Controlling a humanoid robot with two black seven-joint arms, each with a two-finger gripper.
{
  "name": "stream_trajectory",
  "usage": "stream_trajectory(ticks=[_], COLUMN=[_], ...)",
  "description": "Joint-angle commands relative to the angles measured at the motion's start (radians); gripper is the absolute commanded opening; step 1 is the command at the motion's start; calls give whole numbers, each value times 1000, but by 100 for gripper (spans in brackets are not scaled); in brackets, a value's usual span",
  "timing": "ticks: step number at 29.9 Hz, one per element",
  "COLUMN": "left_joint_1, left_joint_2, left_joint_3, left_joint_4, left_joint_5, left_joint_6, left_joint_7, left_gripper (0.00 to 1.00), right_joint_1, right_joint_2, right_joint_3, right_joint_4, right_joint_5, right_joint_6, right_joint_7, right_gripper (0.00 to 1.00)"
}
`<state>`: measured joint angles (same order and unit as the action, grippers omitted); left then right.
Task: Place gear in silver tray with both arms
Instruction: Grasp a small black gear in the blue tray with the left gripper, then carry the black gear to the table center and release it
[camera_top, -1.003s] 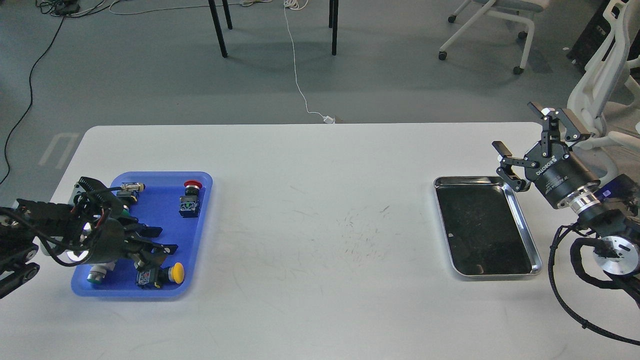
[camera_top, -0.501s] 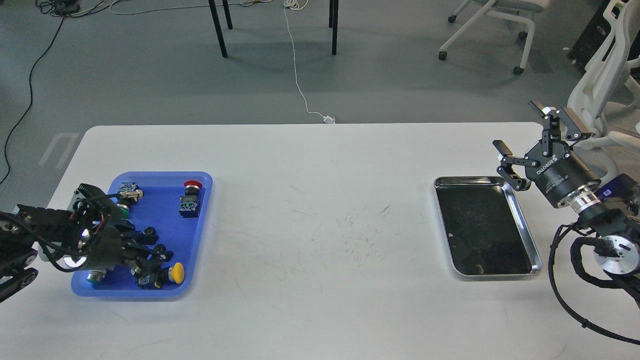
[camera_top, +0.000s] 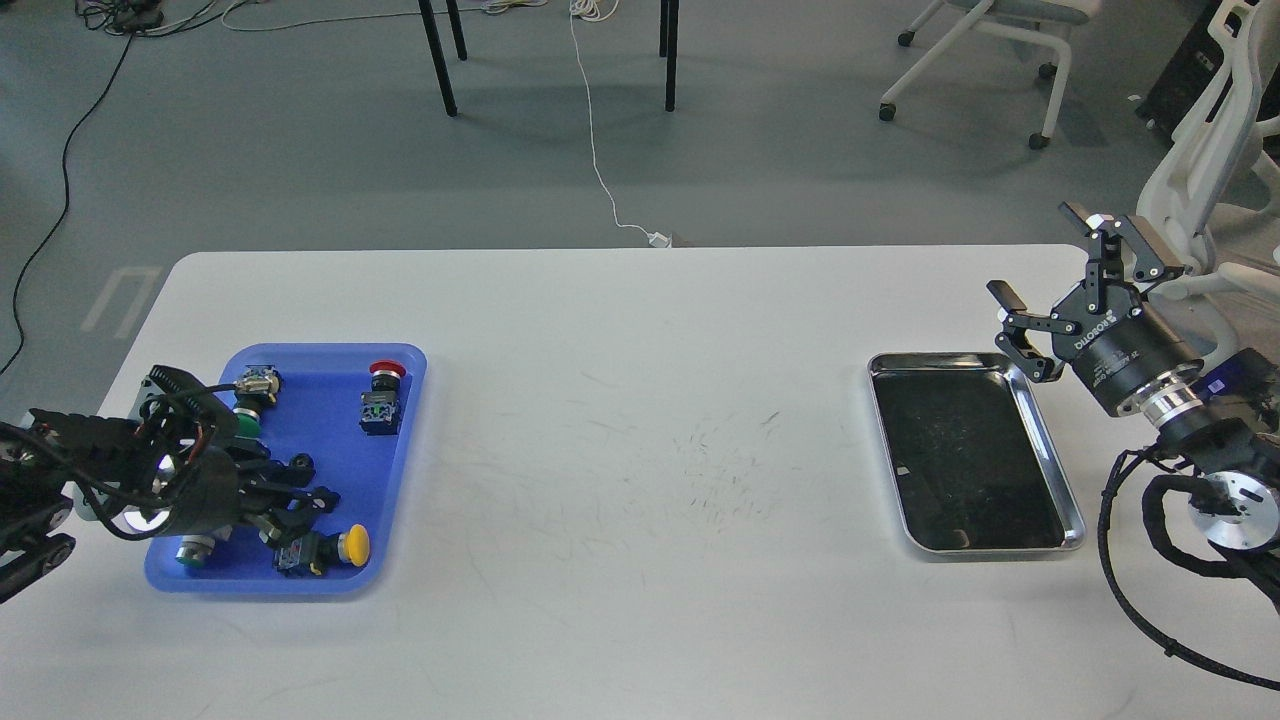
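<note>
The silver tray (camera_top: 1055, 470) lies empty at the right of the white table. My right gripper (camera_top: 1040, 255) is open and empty, raised above the tray's far right corner. My left gripper (camera_top: 315, 479) is low inside the blue tray (camera_top: 405, 440) at the left, its two fingers apart, just behind a yellow-capped push-button part (camera_top: 350, 545). Nothing shows clearly between the fingers. Other parts in the blue tray are a red-capped button (camera_top: 384, 372) and two green-capped ones (camera_top: 240, 422). I cannot pick out a toothed gear.
The white table (camera_top: 640, 420) spans the view. Behind it are grey floor, table legs (camera_top: 435, 55), a white cable (camera_top: 600, 180) and office chairs (camera_top: 1180, 170) at the far right. My right arm's cable loop (camera_top: 1130, 560) hangs near the front right edge.
My left gripper has drawn back slightly to the left in the blue tray and its fingers look shorter and closer together. The right arm has barely moved.
</note>
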<state>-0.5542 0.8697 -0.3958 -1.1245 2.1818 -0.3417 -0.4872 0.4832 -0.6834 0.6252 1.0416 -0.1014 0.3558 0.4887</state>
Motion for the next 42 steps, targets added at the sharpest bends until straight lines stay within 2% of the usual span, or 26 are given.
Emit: stream_trajectory(ticks=[1, 12, 21, 26, 30, 36, 42], left_joint_1=[0, -13, -173, -277, -357, -480, -535], left_joint_2=[2, 5, 55, 32, -102, -276, -474], left_joint_3=[2, -5, -5, -3, 12, 147, 239], left_joint_4=[0, -15, -244, -305, -313, -296, -189], left_joint_5=[0, 0, 0, 0, 0, 0, 0], left_joint_6=[0, -2, -37, -72, -147, -147, -147], left_joint_7=[-1, -1, -1, -1, -1, -1, -1], left_gripper=[11, 9, 9, 9, 10, 10, 10], right_joint_1=[0, 0, 0, 5, 50, 170, 401], right_joint_2=[1, -1, -1, -1, -2, -11, -10], right_joint_3=[1, 2, 1, -1, -10, -22, -223], right_joint_4=[0, 1, 0, 1, 6, 9, 9], right_joint_5=[0, 0, 0, 0, 0, -1, 0], right_joint_6=[0, 0, 0, 2, 3, 5, 0], right_joint_7=[0, 0, 0, 0, 0, 0, 0], right_gripper=[99, 99, 99, 99, 99, 99, 99])
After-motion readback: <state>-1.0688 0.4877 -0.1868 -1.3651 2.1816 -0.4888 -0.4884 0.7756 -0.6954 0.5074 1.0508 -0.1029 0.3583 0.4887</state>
